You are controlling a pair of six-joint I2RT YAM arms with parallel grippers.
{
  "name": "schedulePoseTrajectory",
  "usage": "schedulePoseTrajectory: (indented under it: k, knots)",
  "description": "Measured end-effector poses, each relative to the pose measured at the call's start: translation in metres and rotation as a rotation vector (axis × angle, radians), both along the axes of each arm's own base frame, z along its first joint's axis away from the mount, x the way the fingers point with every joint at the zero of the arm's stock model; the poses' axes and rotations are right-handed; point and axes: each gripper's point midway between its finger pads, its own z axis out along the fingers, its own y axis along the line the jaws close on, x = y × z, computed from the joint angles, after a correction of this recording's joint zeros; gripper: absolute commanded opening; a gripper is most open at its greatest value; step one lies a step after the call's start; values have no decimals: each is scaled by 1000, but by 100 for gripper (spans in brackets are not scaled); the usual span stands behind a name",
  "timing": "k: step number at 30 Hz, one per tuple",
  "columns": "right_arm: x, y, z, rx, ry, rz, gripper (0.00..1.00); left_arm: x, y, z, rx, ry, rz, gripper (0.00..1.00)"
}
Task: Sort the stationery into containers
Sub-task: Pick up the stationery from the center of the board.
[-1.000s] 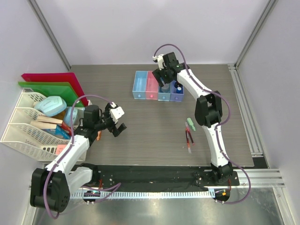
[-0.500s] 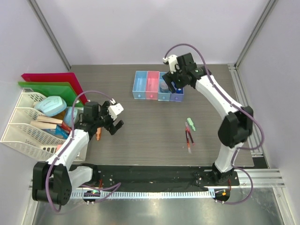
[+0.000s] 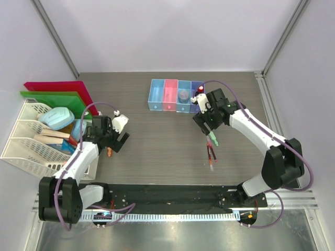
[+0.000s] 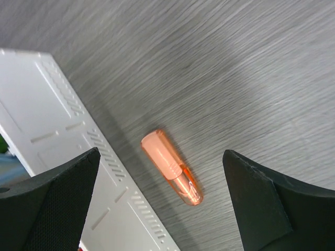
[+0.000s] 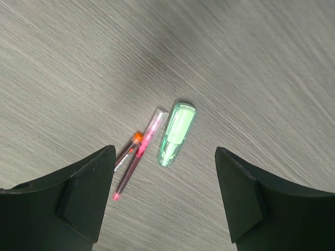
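Observation:
The orange marker (image 4: 171,168) lies on the table beside the white tray edge (image 4: 63,146); it also shows in the top view (image 3: 109,152). My left gripper (image 3: 118,135) is open above it, the marker between the fingers in the wrist view. The green marker (image 5: 177,134) and two thin red-and-black pens (image 5: 137,153) lie mid-table, also seen from the top as marker (image 3: 213,138) and pens (image 3: 210,155). My right gripper (image 3: 205,124) is open and empty just above them. The four joined boxes (image 3: 177,96) stand at the back; the third holds a round item (image 3: 183,95).
White mesh trays (image 3: 31,141) with pale blue objects stand at the left edge. Red and green flat folders (image 3: 68,97) lean behind them. A metal rail (image 3: 275,125) runs along the table's right side.
My right arm has swung from over the boxes down and forward to above the green marker and pens. My left gripper has moved slightly left, toward the orange marker.

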Motion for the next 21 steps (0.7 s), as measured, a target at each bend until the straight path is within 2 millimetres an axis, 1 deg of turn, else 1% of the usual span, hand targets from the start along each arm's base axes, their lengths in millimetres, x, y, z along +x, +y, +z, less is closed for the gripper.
schedulePoseTrajectory:
  k: [3,7,8,11,15,19,21]
  knots:
    - [-1,0,19,31,-64,1,81,-2,12,-10,0,42,77,99]
    - [-4,-1,36,58,-118,3,82,-9,17,-28,-3,119,122,98]
    - [-5,-1,38,62,-124,4,82,-10,16,-31,-7,133,124,97]
    - [-6,-1,42,68,-135,4,82,-9,14,-35,-14,166,126,90]
    - [-7,0,42,71,-135,7,82,0,14,-40,-12,215,139,75]
    - [-8,-1,44,75,-136,8,82,0,17,-51,2,273,157,72]
    - [-8,0,46,75,-136,9,82,3,19,-50,9,280,164,70]
